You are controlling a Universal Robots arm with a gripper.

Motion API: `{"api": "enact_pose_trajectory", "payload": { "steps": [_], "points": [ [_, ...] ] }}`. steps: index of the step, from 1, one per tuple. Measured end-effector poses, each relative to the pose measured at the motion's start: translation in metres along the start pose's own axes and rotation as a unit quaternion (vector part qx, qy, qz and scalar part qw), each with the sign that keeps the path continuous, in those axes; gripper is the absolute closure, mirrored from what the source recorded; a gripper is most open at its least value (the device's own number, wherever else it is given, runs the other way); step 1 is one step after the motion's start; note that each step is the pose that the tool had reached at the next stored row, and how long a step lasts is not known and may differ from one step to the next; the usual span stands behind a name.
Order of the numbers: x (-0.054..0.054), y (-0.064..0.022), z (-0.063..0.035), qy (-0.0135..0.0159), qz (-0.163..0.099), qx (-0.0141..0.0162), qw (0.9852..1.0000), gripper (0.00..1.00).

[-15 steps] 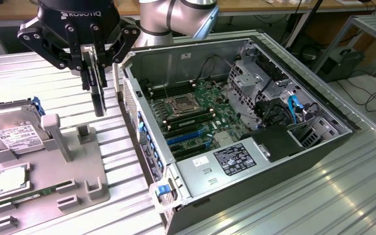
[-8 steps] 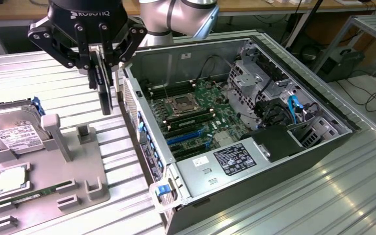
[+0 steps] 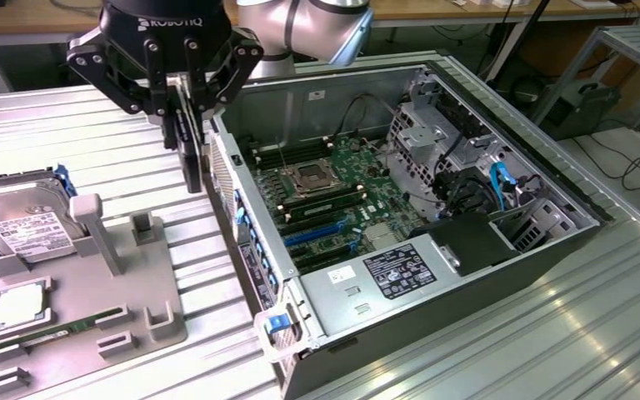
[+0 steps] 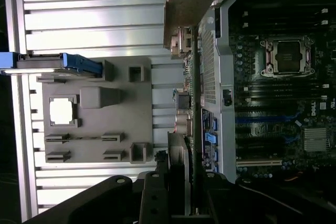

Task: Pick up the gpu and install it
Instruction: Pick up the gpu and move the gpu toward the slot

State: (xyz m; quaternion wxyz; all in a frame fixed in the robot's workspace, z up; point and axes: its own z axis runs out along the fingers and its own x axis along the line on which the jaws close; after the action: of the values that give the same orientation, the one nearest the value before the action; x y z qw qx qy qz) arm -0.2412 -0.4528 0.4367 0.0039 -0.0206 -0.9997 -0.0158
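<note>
The gpu (image 3: 193,162), a thin black card, hangs upright and edge-on in the air, just outside the open computer case's side wall (image 3: 227,179). My gripper (image 3: 184,125) is shut on its upper edge. In the wrist view the gpu (image 4: 192,77) runs as a narrow strip away from the gripper (image 4: 185,179), and its pale metal bracket (image 4: 191,1) is at the far end. The card sits between the grey parts holder (image 4: 94,114) and the case wall (image 4: 226,77). The motherboard's blue slots (image 3: 314,235) lie inside the case, to the exterior view's right of the card.
The grey holder (image 3: 81,292) carries a silver hard drive (image 3: 14,221), a processor chip (image 3: 20,307) and a green memory stick (image 3: 59,329). Inside the case are a CPU socket (image 3: 309,175), drive cages (image 3: 437,133) and a power supply (image 3: 392,271). All of this stands on a ribbed metal table (image 3: 97,133).
</note>
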Motion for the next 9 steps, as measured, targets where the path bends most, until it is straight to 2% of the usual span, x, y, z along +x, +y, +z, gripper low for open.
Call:
{"api": "enact_pose_trajectory", "payload": {
  "steps": [9],
  "points": [
    [-0.012,0.0005,-0.0001,0.0,0.0,0.0,1.0,0.72]
  ]
}}
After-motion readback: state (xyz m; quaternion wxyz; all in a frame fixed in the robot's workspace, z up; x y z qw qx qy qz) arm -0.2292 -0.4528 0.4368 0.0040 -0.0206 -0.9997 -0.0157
